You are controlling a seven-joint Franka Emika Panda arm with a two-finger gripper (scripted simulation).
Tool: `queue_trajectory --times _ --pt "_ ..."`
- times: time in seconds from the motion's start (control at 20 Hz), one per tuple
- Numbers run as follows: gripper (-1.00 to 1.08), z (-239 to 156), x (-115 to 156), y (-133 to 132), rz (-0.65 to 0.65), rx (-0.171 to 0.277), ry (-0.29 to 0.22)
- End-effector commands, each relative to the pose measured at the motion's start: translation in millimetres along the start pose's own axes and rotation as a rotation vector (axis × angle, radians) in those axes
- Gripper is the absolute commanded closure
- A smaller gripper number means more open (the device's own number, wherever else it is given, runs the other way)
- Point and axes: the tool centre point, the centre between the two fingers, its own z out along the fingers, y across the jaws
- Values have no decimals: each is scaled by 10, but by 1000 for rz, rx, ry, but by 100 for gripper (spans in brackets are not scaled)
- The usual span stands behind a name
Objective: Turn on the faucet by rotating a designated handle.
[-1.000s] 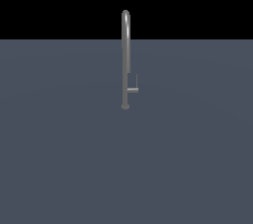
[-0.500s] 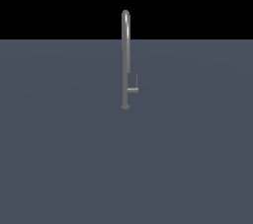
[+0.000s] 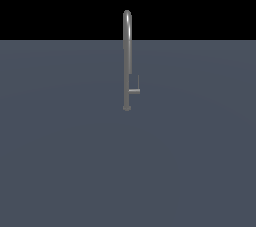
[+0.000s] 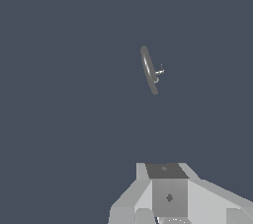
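Observation:
The faucet is a tall slim grey pipe with a hooked top, standing on a small round foot in the middle of the exterior view. Its handle is a short stub off the pipe's side, on the exterior view's right, with a thin lever pointing up. From the wrist view the faucet appears foreshortened from above, far off, with the handle poking out beside it. My gripper shows only as grey blocks at the picture's edge, well apart from the faucet. Its fingers are not clear enough to judge. The exterior view does not show the gripper.
A flat dark grey-blue floor spreads around the faucet, with a black background beyond its far edge.

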Motion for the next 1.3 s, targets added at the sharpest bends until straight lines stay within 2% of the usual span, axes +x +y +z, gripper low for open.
queue_trajectory --times 0.0,0.3,0.6,0.9,1.25 --pt "108 -211 48 42 25 66 34" --pt "108 -630 195 254 99 235 84" --pt "108 -903 407 590 190 410 91" --pt "108 -983 703 1006 298 581 55" --pt "108 -784 1150 1513 444 760 -43"
